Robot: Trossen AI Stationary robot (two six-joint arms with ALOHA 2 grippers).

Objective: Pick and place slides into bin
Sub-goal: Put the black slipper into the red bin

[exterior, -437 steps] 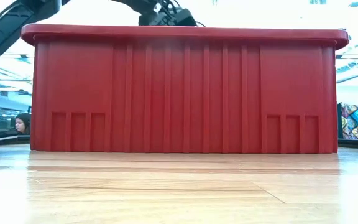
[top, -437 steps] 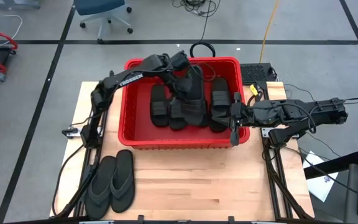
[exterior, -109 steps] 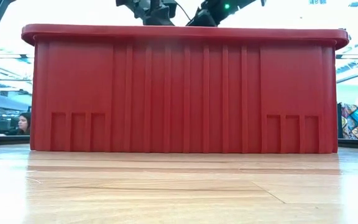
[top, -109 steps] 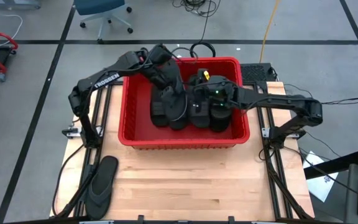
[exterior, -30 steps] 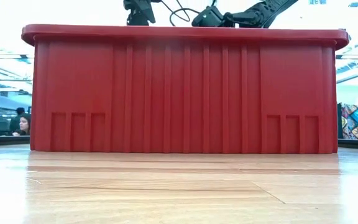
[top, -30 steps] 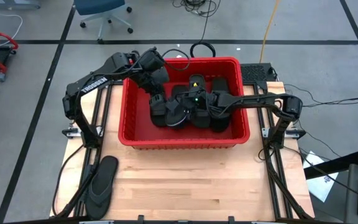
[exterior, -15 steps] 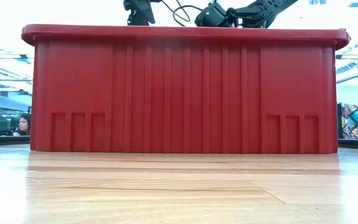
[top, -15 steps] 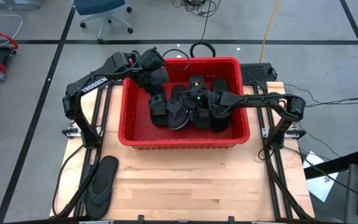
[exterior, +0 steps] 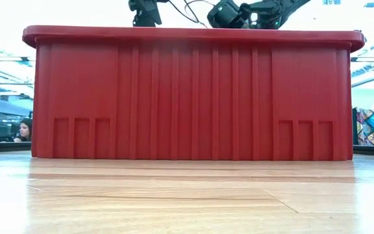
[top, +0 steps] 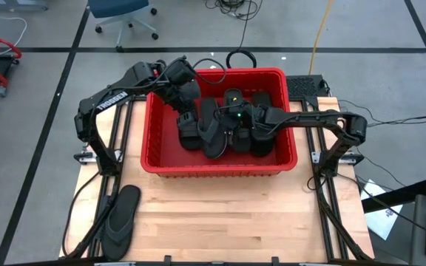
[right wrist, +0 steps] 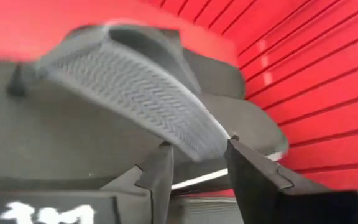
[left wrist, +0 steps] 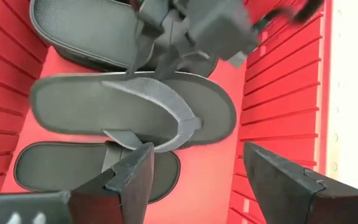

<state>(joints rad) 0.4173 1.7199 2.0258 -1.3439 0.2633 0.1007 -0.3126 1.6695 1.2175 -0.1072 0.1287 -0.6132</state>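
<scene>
The red bin (top: 220,170) stands mid-table and fills the low view (exterior: 187,97). Several black slides lie inside it, among them band-strapped ones (left wrist: 86,25) (left wrist: 48,171). A thong flip-flop (top: 208,137) (left wrist: 104,102) lies strap up across them. My right gripper (top: 222,120) (right wrist: 197,144) is down in the bin, opening around that flip-flop's strap. My left gripper (top: 186,103) (left wrist: 197,149) hovers open and empty over the bin's far left part, above the flip-flop. The second flip-flop (top: 120,216) lies flat on the table at the near left. My right gripper has the flip-flop's ribbed thong strap (right wrist: 185,127) between its two fingers (left wrist: 145,46). It comes slanting down from the table's right. The strap stands up off the sole. The sole lies below the fingers over the other slides; whether it is lifted clear, I cannot tell.
The bin's slotted walls (left wrist: 278,93) close in on both grippers. Bare wooden table (top: 220,222) lies in front of the bin. A dark box (top: 302,87) and cables sit at the table's far right corner.
My right gripper has come down and moved toward the table's left, its fingers now opening around the strap. The flip-flop has come along with it and now shows longer and straighter among the slides.
</scene>
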